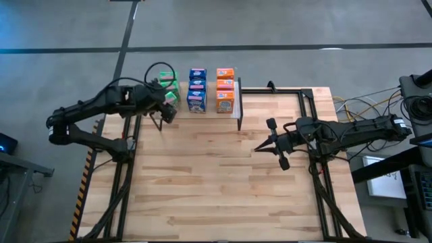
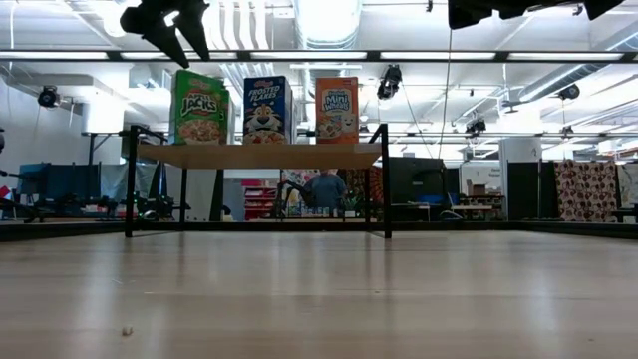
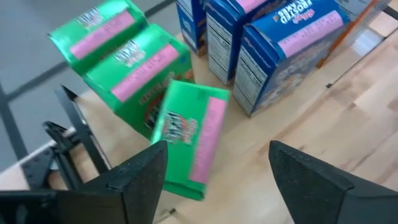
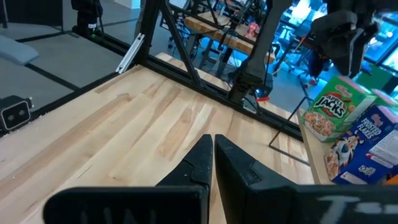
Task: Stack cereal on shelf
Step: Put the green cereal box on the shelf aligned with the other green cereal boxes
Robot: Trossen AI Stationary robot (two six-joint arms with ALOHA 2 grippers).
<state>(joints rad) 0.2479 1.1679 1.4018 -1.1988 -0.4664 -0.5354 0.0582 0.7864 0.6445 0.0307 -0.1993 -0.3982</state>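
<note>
While the cereal boxes (image 1: 197, 90) stand in green, blue and orange rows on the shelf (image 1: 236, 101), the left gripper (image 3: 214, 177) hovers at the green row (image 3: 134, 68), fingers apart and empty. Well away over the surface (image 1: 216, 182), the right gripper (image 1: 259, 148) is closed, empty.

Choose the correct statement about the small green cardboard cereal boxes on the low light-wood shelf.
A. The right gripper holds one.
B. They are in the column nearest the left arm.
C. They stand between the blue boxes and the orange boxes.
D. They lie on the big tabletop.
B: in the high view the green cereal boxes stand on the shelf beside the left gripper, with the blue boxes next and the orange boxes farthest.
</note>
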